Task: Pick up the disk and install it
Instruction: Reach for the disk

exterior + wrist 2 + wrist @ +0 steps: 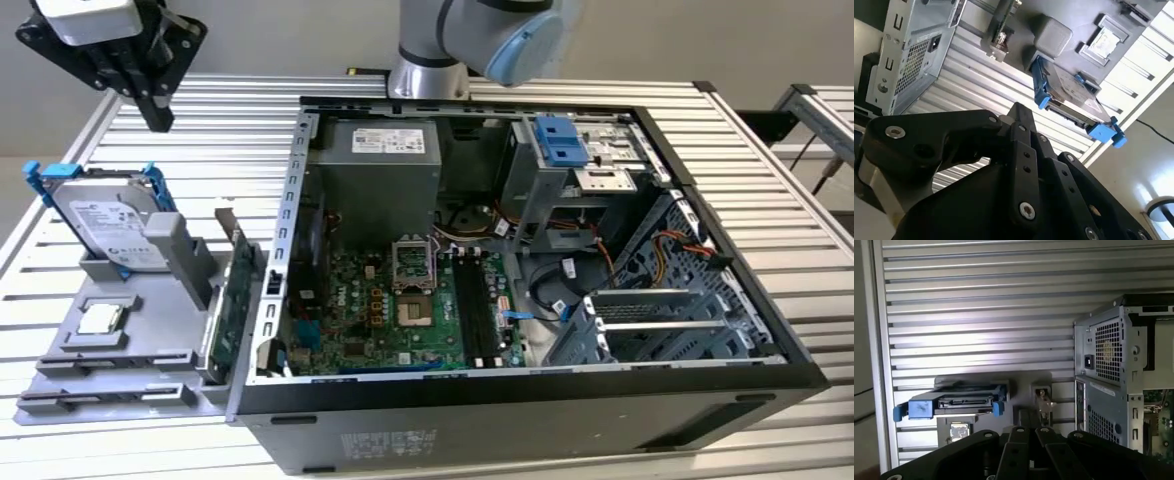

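Overhead, empty pressed-together jaws hang over the disk [107, 215], computer case [534, 425] alongside.

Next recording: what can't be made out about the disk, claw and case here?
- Disk: its lower edge is hidden by the grey holder in the exterior view; the first wrist view shows it edge-on, label face out of sight.
- Claw: its body is cut by the exterior view's top edge.
- Case: the bay under the blue latch is hidden by its metal cage in the exterior view.
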Robot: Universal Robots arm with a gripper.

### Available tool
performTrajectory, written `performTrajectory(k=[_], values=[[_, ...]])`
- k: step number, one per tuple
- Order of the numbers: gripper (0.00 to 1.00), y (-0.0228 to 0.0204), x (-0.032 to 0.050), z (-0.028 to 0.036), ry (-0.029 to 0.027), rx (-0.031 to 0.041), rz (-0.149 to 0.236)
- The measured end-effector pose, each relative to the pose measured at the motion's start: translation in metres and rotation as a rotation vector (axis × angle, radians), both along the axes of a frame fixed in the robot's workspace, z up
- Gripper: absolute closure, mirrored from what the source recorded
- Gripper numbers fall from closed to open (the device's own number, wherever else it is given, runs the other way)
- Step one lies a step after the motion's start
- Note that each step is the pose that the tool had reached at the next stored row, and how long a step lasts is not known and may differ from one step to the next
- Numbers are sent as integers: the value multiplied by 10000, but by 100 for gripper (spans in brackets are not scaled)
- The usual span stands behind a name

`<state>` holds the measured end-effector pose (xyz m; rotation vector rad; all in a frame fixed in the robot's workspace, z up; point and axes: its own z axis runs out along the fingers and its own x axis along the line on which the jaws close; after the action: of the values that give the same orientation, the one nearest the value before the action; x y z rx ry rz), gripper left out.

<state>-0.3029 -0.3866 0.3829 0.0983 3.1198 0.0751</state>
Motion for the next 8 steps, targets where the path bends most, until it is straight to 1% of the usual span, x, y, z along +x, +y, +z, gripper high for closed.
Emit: performTrajectory(k=[8], values=[[100,47,-125,-21,2,-1,260]])
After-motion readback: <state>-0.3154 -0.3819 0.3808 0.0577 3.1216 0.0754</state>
